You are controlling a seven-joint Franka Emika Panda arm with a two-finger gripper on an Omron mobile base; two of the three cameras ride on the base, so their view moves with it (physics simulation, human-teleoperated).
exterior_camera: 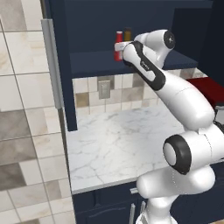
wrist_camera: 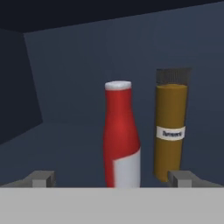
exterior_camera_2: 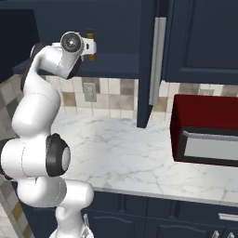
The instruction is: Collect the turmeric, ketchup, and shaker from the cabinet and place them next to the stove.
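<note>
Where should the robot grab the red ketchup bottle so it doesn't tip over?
Probably around the wide lower body of the ketchup, coming straight in from the front. It stands upright on the cabinet shelf, and the open gripper already frames it. The turmeric stands close to one side, so there is little room there.

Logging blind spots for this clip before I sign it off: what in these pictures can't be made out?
- Ketchup: its base is cut off by the bottom of the hand view; in the left base view the arm covers its right side.
- Turmeric: label text too small and blurred to read; in the right base view the arm hides most of it.
- Cabinet: in both base views the arm hides part of the shelf.
- Fingers: just the tips show, standing wide apart.
</note>
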